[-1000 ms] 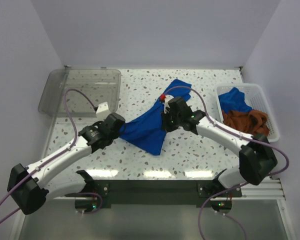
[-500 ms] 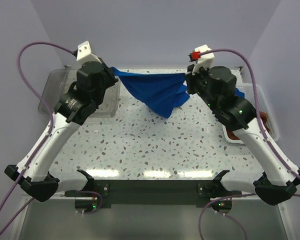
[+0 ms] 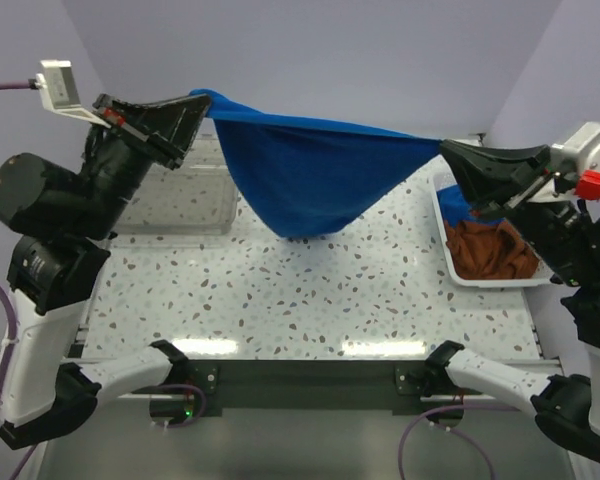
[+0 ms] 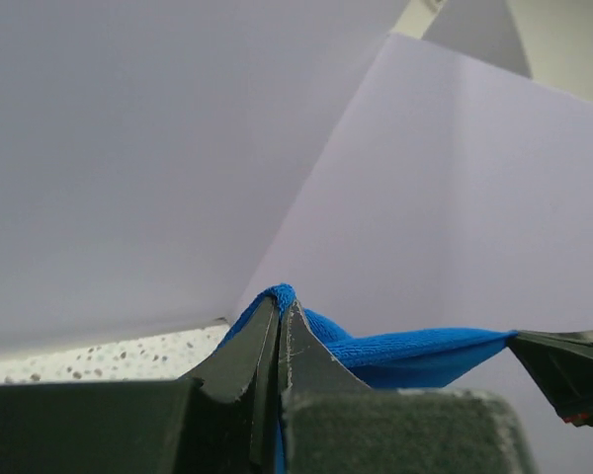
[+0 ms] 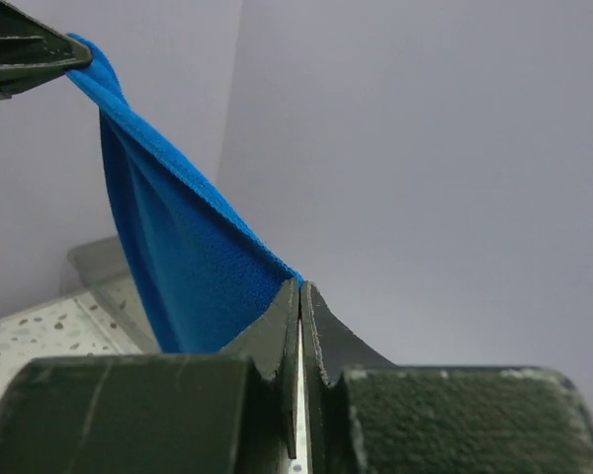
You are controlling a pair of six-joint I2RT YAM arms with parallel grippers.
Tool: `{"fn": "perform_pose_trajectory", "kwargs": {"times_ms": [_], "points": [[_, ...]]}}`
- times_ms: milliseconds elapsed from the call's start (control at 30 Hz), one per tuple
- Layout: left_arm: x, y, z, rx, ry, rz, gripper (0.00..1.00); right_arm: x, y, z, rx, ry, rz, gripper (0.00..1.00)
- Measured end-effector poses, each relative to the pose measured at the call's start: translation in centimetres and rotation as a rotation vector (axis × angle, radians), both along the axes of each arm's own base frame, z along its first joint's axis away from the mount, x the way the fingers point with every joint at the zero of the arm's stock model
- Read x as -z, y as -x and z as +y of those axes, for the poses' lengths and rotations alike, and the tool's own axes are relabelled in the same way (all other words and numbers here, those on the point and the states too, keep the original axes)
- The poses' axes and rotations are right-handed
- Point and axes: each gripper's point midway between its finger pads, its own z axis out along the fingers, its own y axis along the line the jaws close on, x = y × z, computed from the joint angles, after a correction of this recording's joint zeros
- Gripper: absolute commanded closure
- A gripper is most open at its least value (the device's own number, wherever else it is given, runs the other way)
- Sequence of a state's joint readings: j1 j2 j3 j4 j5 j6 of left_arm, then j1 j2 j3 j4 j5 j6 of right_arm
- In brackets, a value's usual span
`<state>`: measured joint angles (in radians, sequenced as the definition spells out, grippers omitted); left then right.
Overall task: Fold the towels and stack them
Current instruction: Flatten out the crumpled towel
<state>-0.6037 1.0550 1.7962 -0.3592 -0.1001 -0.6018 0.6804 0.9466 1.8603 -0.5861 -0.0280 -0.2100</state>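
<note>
Blue towel (image 3: 305, 175): bunched on the counter (image 3: 310, 290) a second ago, it now hangs stretched in mid-air above the far half, sagging at centre. Left jaws and right jaws each clamp an upper corner. Judged: spread, ready to lay flat; folding not begun.

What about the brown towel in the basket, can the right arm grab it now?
Probably not yet. The right tool is shut on the blue towel, stretched across to the left tool. The brown towel lies uncovered in the basket below, so the tool must let go first.
</note>
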Motion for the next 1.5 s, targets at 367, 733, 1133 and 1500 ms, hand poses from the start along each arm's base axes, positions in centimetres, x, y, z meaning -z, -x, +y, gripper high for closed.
{"fn": "perform_pose_trajectory", "kwargs": {"times_ms": [367, 733, 1133, 1500], "points": [[-6.9, 1.4, 0.0, 0.034, 0.042, -0.139, 1.0, -5.5, -0.3, 0.4, -0.001, -0.035, -0.103, 1.0], [7.5, -17.5, -3.8, -0.342, -0.135, 0.24, 1.0, 1.8, -17.4, -0.8, 0.532, 0.129, 0.071, 1.0], [33.2, -34.0, -8.2, -0.346, -0.401, 0.618, 1.0, 23.0, -34.8, -6.0, 0.672, 0.318, 0.433, 1.0], [29.5, -38.1, -6.6, -0.336, -0.283, 0.462, 1.0, 25.3, -39.1, -5.5, 0.573, 0.224, 0.42, 1.0]]}}
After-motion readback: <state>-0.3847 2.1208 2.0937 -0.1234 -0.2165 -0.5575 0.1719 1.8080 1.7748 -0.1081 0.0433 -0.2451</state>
